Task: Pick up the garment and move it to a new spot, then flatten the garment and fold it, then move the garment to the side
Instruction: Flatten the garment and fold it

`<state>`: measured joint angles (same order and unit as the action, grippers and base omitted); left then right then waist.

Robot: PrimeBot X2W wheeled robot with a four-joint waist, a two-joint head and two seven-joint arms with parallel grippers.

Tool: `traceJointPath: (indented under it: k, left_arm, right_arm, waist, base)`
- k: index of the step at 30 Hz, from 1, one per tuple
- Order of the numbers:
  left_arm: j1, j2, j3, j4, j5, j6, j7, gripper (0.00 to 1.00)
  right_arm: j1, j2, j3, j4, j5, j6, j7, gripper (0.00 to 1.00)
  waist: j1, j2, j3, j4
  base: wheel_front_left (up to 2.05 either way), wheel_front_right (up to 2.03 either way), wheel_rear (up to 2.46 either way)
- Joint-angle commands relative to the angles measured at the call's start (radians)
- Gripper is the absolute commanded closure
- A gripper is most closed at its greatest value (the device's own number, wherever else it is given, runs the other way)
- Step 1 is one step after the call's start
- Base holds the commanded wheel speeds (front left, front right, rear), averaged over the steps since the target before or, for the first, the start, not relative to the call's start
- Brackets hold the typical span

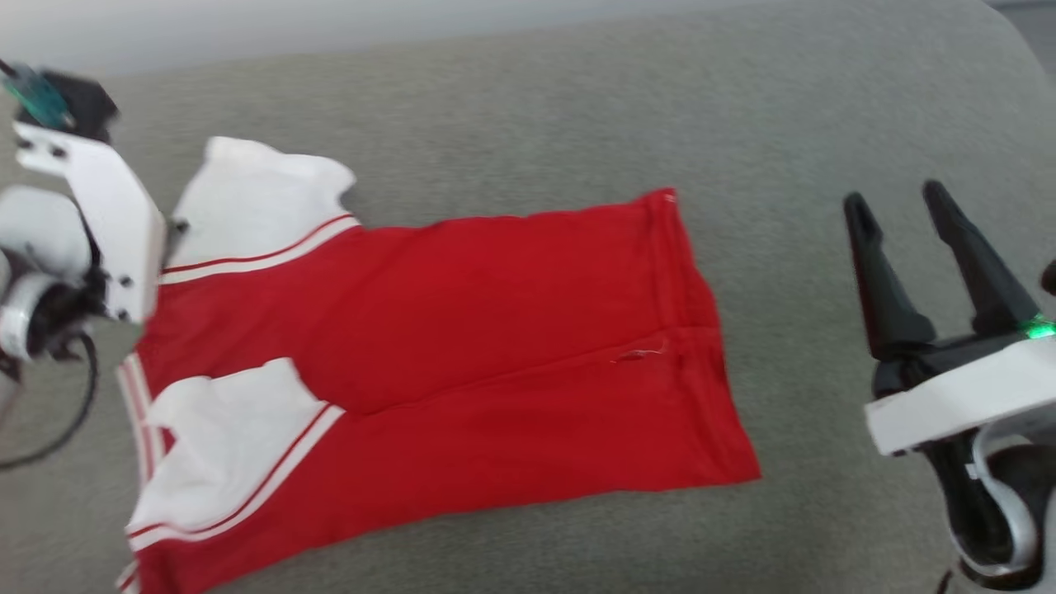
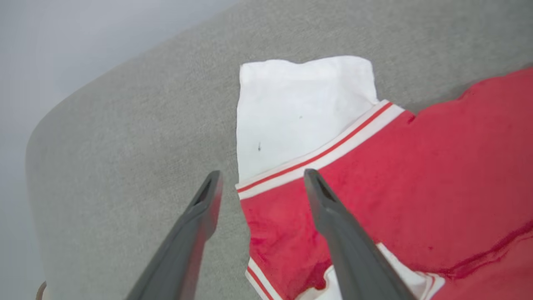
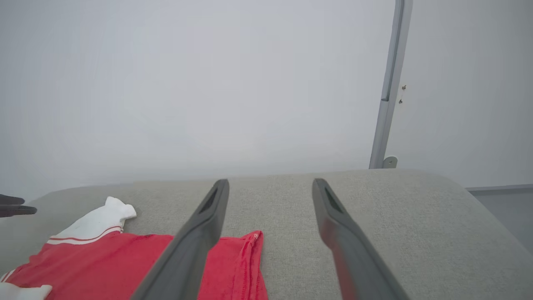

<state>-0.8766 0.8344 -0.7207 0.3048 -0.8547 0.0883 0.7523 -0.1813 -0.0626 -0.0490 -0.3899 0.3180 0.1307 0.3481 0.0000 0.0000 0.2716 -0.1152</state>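
The garment (image 1: 495,346) lies spread on the grey tabletop (image 1: 577,107), left of centre, with white sleeves at its left end. The left tool (image 2: 262,179) and right tool (image 1: 897,202) gape wide, holding nothing. Flattening looks nearly done; folding and moving it aside are not yet done.

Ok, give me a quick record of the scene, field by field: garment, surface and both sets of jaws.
garment: red, spread out, white sleeves at left, the near one folded in over the body
surface: grey cushion
left gripper: jaws open, over the garment's edge
right gripper: jaws open, beside the garment, apart from it
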Motion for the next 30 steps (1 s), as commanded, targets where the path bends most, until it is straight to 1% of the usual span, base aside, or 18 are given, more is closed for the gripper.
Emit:
traceJointPath:
  k: [1, 3, 7, 11, 15, 17, 20, 24, 25, 26, 27, 28, 29, 30]
  left_arm:
    - [-0.031, -0.006, 0.006, 0.029, 0.013, -0.015, -0.019, 0.00]
    - [-0.070, -0.016, 0.005, 0.085, 0.031, -0.042, -0.040, 0.00]
    - [-0.141, -0.036, 0.002, 0.201, 0.053, -0.079, -0.069, 0.00]
    - [-0.207, -0.049, -0.007, 0.297, 0.077, -0.116, -0.082, 0.00]
    - [-0.261, -0.052, -0.031, 0.385, 0.113, -0.141, -0.085, 0.00]
    - [-0.293, -0.058, -0.049, 0.452, 0.137, -0.148, -0.072, 0.00]
    - [-0.319, -0.059, -0.062, 0.511, 0.158, -0.146, -0.066, 0.00]
    - [-0.317, -0.085, -0.067, 0.597, 0.137, -0.124, -0.016, 0.00]
    - [-0.309, -0.098, -0.065, 0.622, 0.127, -0.118, 0.015, 0.00]
    - [-0.309, -0.098, -0.065, 0.622, 0.127, -0.118, 0.015, 0.00]
    - [-0.296, -0.111, -0.079, 0.642, 0.127, -0.126, 0.058, 0.07]
    - [-0.289, -0.122, -0.080, 0.657, 0.111, -0.126, 0.090, 0.75]
    - [-0.284, -0.139, -0.075, 0.672, 0.095, -0.114, 0.120, 1.00]
    - [-0.282, -0.151, -0.089, 0.677, 0.100, -0.122, 0.150, 1.00]
  right_arm:
    - [-0.017, 0.006, 0.013, 0.009, -0.006, 0.000, -0.031, 0.00]
    - [-0.026, 0.010, 0.032, 0.025, -0.007, 0.000, -0.073, 0.00]
    - [-0.042, 0.012, 0.060, 0.051, 0.012, 0.000, -0.134, 0.00]
    - [-0.057, 0.012, 0.088, 0.061, 0.027, 0.000, -0.166, 0.00]
    - [-0.072, 0.012, 0.091, 0.070, 0.044, 0.000, -0.179, 0.00]
    - [-0.084, 0.013, 0.106, 0.080, 0.056, 0.000, -0.168, 0.00]
    - [-0.101, 0.012, 0.124, 0.087, 0.063, 0.000, -0.154, 0.00]
    - [-0.117, 0.012, 0.143, 0.100, 0.073, 0.000, -0.119, 0.00]
    - [-0.122, 0.012, 0.143, 0.104, 0.076, 0.000, -0.105, 0.00]
    - [-0.122, 0.012, 0.143, 0.104, 0.076, 0.000, -0.105, 0.00]
    - [-0.128, 0.012, 0.149, 0.110, 0.080, 0.000, -0.086, 0.00]
    - [-0.138, 0.012, 0.154, 0.119, 0.081, 0.000, -0.062, 0.00]
    - [-0.149, 0.012, 0.158, 0.127, 0.088, 0.000, -0.037, 0.00]
    - [-0.165, 0.012, 0.161, 0.137, 0.093, 0.000, -0.009, 0.00]
  waist:
    - [0.0000, 0.0000, 0.035, -0.049]
    - [0.0000, 0.0000, 0.052, -0.077]
    - [0.0000, 0.0000, 0.086, -0.125]
    - [0.0000, 0.0000, 0.125, -0.160]
    - [0.0000, 0.0000, 0.159, -0.183]
    - [0.0000, 0.0000, 0.182, -0.193]
    - [0.0000, 0.0000, 0.200, -0.200]
    - [0.0000, 0.0000, 0.217, -0.200]
    - [0.0000, 0.0000, 0.220, -0.199]
    - [0.0000, 0.0000, 0.220, -0.199]
    - [0.0000, 0.0000, 0.223, -0.198]
    - [0.0000, 0.0000, 0.225, -0.196]
    - [0.0000, 0.0000, 0.227, -0.193]
    - [0.0000, 0.0000, 0.230, -0.190]
  base:
    - [0.00, 0.00, 0.00]
    - [0.00, 0.00, 0.00]
    - [0.00, 0.00, 0.00]
    - [0.00, 0.00, 0.00]
    - [0.00, 0.00, 0.00]
    - [0.00, 0.00, 0.00]
    - [0.00, 0.00, 0.00]
    - [0.00, 0.00, 0.00]
    - [0.00, 0.00, 0.00]
    - [0.00, 0.00, 0.00]
    - [0.00, 0.00, 0.00]
    - [0.00, 0.00, 0.00]
    - [0.00, 0.00, 0.00]
    - [0.00, 0.00, 0.00]
